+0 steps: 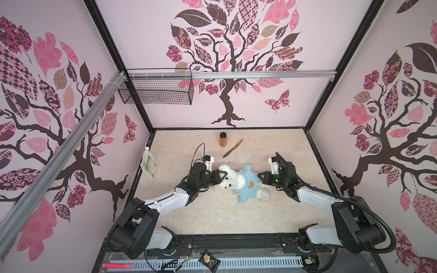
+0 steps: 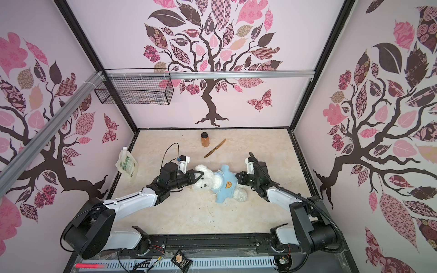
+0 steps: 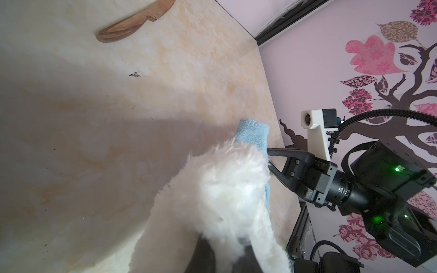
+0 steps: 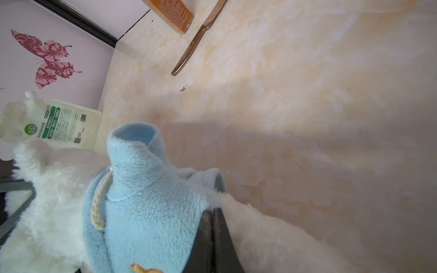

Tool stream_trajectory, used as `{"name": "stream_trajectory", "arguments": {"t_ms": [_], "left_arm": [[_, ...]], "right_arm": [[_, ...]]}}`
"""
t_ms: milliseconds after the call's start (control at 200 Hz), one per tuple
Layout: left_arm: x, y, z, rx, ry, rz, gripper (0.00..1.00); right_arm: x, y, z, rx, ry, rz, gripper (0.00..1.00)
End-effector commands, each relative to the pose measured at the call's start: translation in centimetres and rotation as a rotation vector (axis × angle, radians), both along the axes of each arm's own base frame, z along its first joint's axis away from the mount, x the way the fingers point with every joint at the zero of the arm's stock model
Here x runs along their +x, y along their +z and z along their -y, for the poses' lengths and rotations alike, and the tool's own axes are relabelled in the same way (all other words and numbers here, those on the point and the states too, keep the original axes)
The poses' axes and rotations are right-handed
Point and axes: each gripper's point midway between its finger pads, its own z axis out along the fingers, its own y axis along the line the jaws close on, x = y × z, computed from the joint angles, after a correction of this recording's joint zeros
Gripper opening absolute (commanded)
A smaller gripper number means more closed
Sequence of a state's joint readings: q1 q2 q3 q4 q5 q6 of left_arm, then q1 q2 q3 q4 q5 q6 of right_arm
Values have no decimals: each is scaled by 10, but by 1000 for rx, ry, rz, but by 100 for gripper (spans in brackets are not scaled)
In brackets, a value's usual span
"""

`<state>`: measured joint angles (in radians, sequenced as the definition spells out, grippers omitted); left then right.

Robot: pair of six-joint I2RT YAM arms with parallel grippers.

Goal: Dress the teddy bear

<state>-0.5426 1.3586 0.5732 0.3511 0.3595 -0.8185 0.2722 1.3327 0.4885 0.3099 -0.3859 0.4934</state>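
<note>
Teddy bear [image 1: 230,181] (in blue shirt [image 1: 244,190]): left tool [image 1: 221,177] grips its head, right tool [image 1: 259,176] clenched at shirt hem.

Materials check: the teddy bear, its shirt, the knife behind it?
The teddy bear looks like long-pile white plush, matte, with loose fluffy fibres in the wrist views. The shirt looks like light blue fleece with a short nubby nap and a cream braided cord. The knife is bronze-coloured with a sheen: likely metal, possibly coated plastic or wood.
</note>
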Motion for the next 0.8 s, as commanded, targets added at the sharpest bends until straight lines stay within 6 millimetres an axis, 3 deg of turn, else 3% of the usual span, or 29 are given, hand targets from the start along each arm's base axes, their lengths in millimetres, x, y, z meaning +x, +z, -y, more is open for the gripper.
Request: {"name": "stream_trajectory", "arguments": {"t_ms": [0,255,370,475,555,630,700,795], "left_arm": [[5,-4,-17,4,70,-9,0],[5,-13,-17,11,71,-54,0],[6,-16,-13,16,60,-102,0],[10,-26,-13,27,71,-188,0],[16,-33,-17,15,89,-249,8],[25,-35,-24,-9,129,-287,25],[34,-32,-31,-21,171,-289,39],[40,-30,-43,19,218,-296,51]], "right_arm": [[6,-10,34,-79,-127,-13,0],[7,-9,22,1,-94,-20,0],[6,5,4,79,-13,17,22],[7,18,-2,67,20,66,34],[6,30,-4,37,28,114,39],[4,37,-6,-10,29,152,41],[1,40,-6,-55,25,168,42],[-2,36,0,-93,-1,164,44]]}}
